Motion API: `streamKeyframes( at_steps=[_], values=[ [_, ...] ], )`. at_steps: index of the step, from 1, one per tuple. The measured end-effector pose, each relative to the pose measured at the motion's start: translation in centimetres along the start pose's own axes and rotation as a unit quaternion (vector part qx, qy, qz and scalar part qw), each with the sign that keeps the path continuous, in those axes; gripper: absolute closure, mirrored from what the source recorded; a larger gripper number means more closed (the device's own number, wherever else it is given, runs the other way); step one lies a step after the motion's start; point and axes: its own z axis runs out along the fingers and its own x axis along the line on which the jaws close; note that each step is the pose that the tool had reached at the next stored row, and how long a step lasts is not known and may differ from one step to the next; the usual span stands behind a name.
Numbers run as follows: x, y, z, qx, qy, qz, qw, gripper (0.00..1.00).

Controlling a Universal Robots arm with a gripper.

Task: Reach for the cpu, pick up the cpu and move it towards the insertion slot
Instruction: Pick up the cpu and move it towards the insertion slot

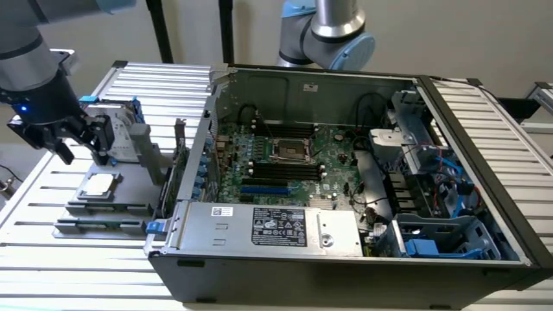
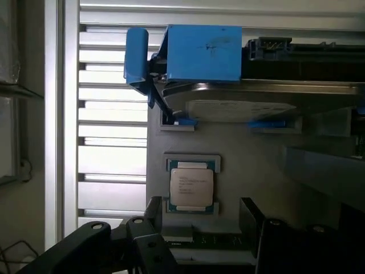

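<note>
Tool (image 1: 84,154) hovers open above the cpu (image 2: 192,187), whose printed lines are illegible.

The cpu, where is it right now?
The cpu sits in a grey holder on the exterior view's left, outside the computer case, beside the upright hard drive and close to the open gripper.

Bright, even light; glare whitens the slatted table (image 2: 108,114); soft shadow inside the computer case (image 1: 302,87).

Matt silvery metal cpu (image 2: 191,185), blue plastic frame (image 2: 202,52), ribbed metal table (image 2: 111,117)
</note>
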Motion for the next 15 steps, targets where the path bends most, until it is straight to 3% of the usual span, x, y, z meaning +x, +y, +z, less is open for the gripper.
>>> streamKeyframes(
  at_steps=[15],
  values=[
    [0.4, -0.10, 2.72, 0.0000, 0.0000, 0.000, 1.0000, 0.35]
  ],
)
